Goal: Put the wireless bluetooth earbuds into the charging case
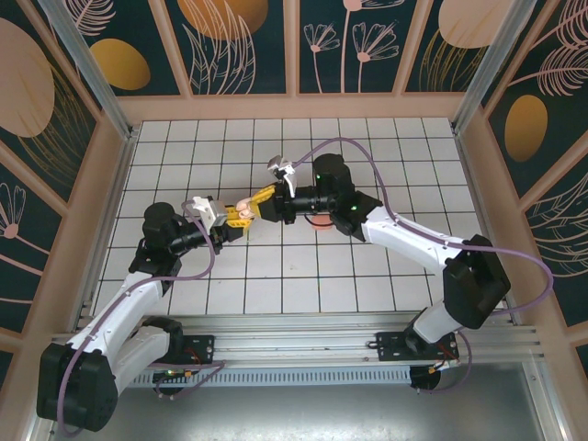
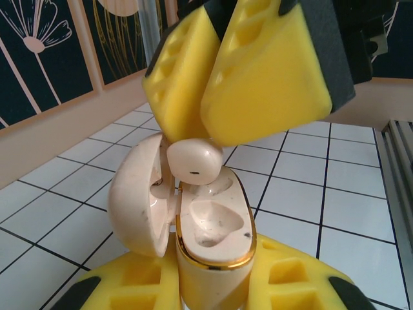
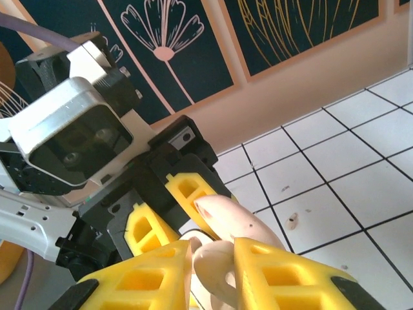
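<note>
One earbud (image 2: 193, 160) pinched by right hand (image 3: 213, 255), left hand (image 2: 213, 287) clamping open charging case (image 2: 137, 194), left wrist showing sockets (image 2: 216, 221)

Cream earbud (image 2: 193, 161) at mouth of open upright charging case (image 2: 216, 242); lid (image 2: 134, 194) tilted left.

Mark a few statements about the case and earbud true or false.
1. The charging case has its lid open. True.
2. The left gripper holds the case. True.
3. The earbud lies on the tiled table. False: it sits between the right gripper's fingers, at the case's far end.
4. An earbud fills the near socket. False: that socket is empty.
</note>
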